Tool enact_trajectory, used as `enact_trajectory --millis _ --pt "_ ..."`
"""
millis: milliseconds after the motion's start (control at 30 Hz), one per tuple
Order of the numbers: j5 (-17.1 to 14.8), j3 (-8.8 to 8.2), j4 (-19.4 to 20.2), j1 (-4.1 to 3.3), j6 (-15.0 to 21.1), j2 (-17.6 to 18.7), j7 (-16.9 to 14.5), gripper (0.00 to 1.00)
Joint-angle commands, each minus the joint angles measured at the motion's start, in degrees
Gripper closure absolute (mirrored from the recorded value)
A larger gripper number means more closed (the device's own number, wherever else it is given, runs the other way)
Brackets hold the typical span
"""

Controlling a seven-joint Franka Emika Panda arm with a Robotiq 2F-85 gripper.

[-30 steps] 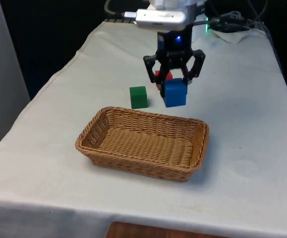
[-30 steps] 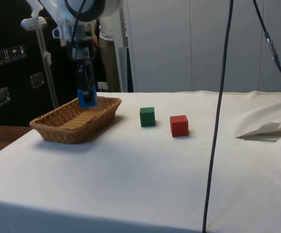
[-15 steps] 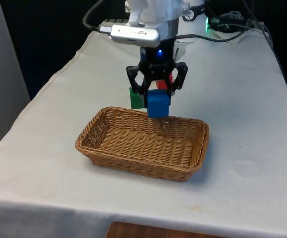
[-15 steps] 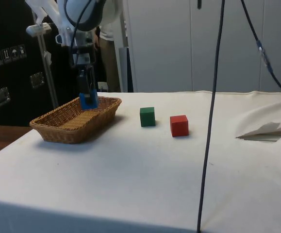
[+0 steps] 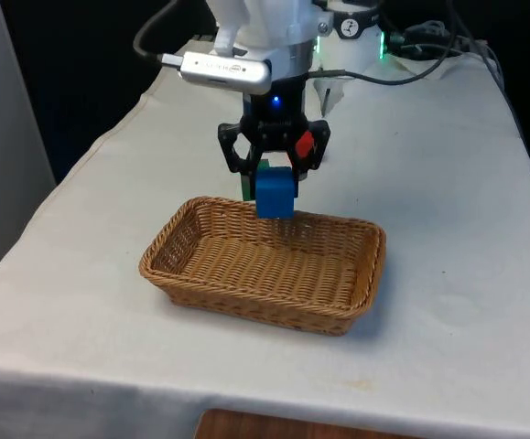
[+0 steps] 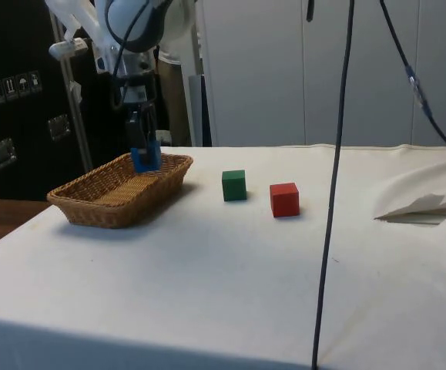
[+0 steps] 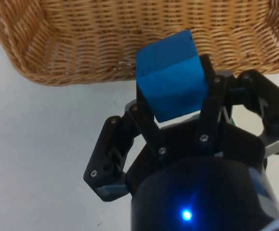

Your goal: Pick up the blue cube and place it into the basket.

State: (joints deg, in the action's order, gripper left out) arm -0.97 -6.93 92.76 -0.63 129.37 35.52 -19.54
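White-clothed table (image 5: 448,238): end effector (image 5: 275,174) grips blue cube (image 5: 275,193) above basket's (image 5: 246,293) far rim.

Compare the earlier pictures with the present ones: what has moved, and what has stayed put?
The gripper, shut on the blue cube throughout, carried it toward the front view's left and nearer the camera, to the far rim of the basket. The basket, the green cube and the red cube kept their places.

Blue cube (image 5: 275,193) (image 6: 145,158) (image 7: 173,75), slightly tilted, clamped off the tabletop, hanging over far rim of oblong wicker basket (image 5: 246,291) (image 6: 92,210) (image 7: 43,67).
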Motion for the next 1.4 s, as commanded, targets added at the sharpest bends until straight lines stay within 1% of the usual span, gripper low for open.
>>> enact_trajectory --millis 0,33,67,100,333,367,400,500,600,633,667,700,867,900,933,1133,1167,1200,1367 --pt "-0.2 -0.06 -0.6 0.17 -0.4 0.5 0.1 1.00" --pt "-0.3 -0.06 -0.7 0.23 -0.5 0.6 0.1 1.00" --pt "0.0 -0.11 -0.1 0.00 0.0 0.1 0.1 1.00" --pt "-0.3 0.00 -0.9 0.29 -0.5 0.7 -0.1 1.00" --pt "-0.5 -0.17 -4.6 0.63 -2.2 2.7 -0.1 1.00" --pt "-0.2 -0.34 -3.8 0.40 -1.2 2.3 0.1 1.00" --pt "-0.5 -0.23 -5.2 0.69 -2.4 3.0 -0.1 1.00" --pt "-0.7 -0.23 -7.7 0.92 -3.0 4.6 -0.1 1.00" --pt "-1.1 -0.29 -9.3 0.97 -3.1 6.0 0.0 1.00" --pt "-0.8 -0.46 -8.7 0.74 -2.3 5.5 0.1 1.00" --pt "-1.2 -0.29 -9.9 1.03 -3.0 6.5 0.0 1.00" --pt "-1.4 -0.29 -11.0 1.03 -3.0 7.4 0.1 1.00" --pt "-2.1 -0.34 -13.6 1.03 -3.0 9.7 0.6 1.00" --pt "-2.1 -0.52 -13.7 0.92 -2.3 10.0 0.6 1.00" --pt "-2.5 -0.34 -14.4 1.03 -3.0 10.5 0.9 1.00" --pt "-4.2 -0.17 -16.4 1.20 -2.6 12.9 1.0 1.00" --pt "-3.7 -0.52 -15.6 0.92 -2.3 12.2 0.9 1.00" --pt "-4.8 -0.17 -17.1 1.26 -2.5 13.7 1.0 1.00" --pt "-6.4 -0.17 -18.6 1.38 -2.3 15.7 0.8 1.00"
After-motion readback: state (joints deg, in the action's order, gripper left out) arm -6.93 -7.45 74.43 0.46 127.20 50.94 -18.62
